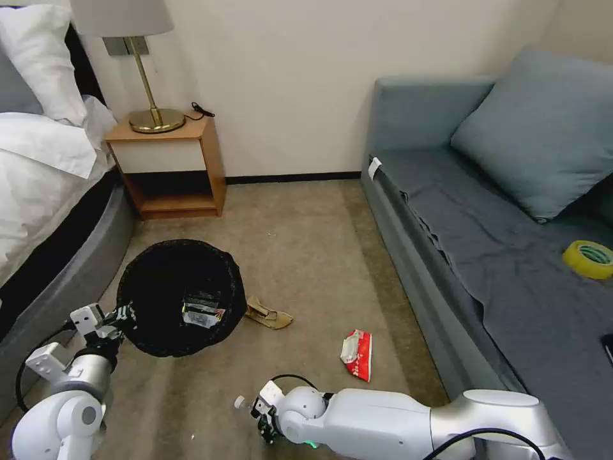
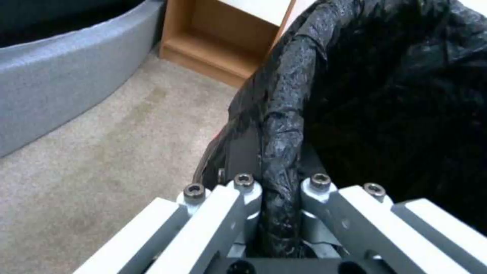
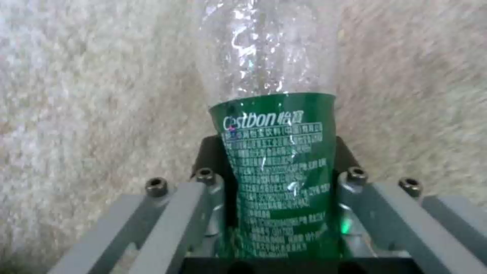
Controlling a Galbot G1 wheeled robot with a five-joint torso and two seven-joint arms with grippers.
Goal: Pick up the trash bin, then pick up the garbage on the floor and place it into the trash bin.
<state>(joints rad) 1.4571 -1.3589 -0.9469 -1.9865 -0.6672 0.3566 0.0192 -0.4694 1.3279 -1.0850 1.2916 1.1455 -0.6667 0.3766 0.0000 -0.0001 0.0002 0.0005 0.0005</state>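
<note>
With the left gripper pinched on the trash bin rim at lower left, the right gripper, clamped around the green-labelled bottle, should lift it well clear before crossing to the mouth.

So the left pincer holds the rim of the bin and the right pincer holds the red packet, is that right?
Not quite. The left pincer does hold the bin rim, but the right pincer holds the clear bottle with the green label, as the right wrist view shows. The red packet lies on the floor.

Even, soft indoor light; blurry wrist views, faint shadows.
</note>
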